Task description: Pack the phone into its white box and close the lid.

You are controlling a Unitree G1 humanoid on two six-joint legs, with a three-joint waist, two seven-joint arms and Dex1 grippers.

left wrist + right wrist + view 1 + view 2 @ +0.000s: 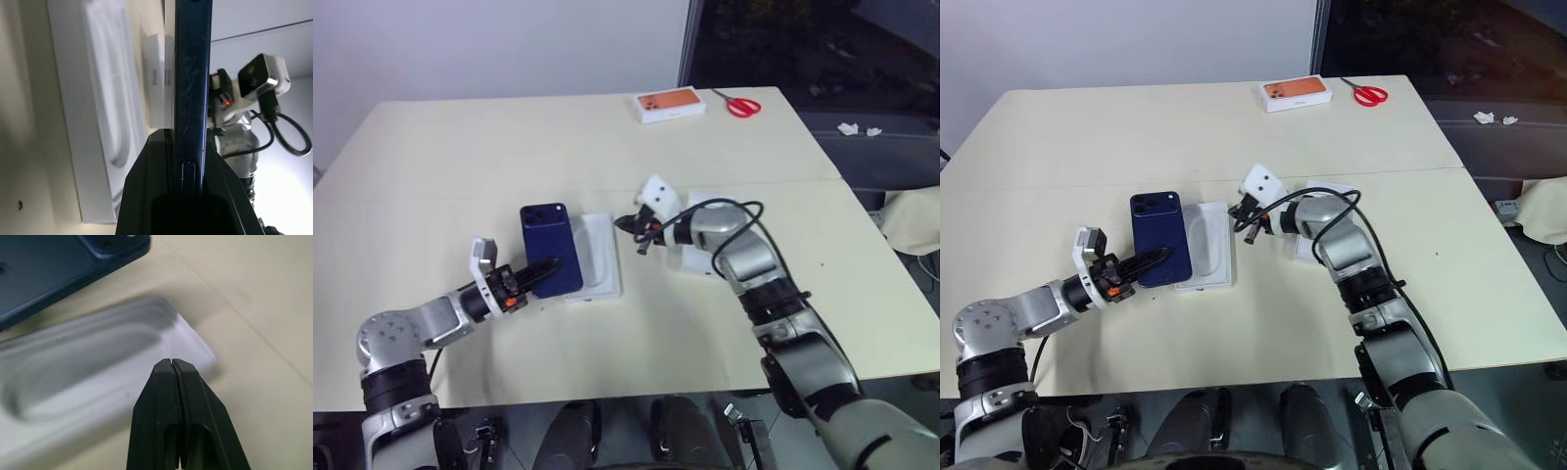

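Observation:
The dark navy phone (549, 237) is held flat above the table (460, 157), camera cluster at its far end, with my left gripper (540, 270) shut on its near end. The left wrist view shows the phone's (193, 73) thin side clamped between the black fingers (146, 186). To its right, a white insert with an oval recess (599, 257) lies flat. My right gripper (626, 224) hovers just beyond the insert's far right corner, shut and empty (171, 363). A white cardboard piece (698, 262) lies under my right wrist, mostly hidden; I cannot tell whether it is the box or the lid.
A small white box with an orange top (671, 105) and red scissors (741, 105) lie at the table's far edge. A seam crosses the tabletop behind the work area. A black cable loops over my right wrist (744, 211).

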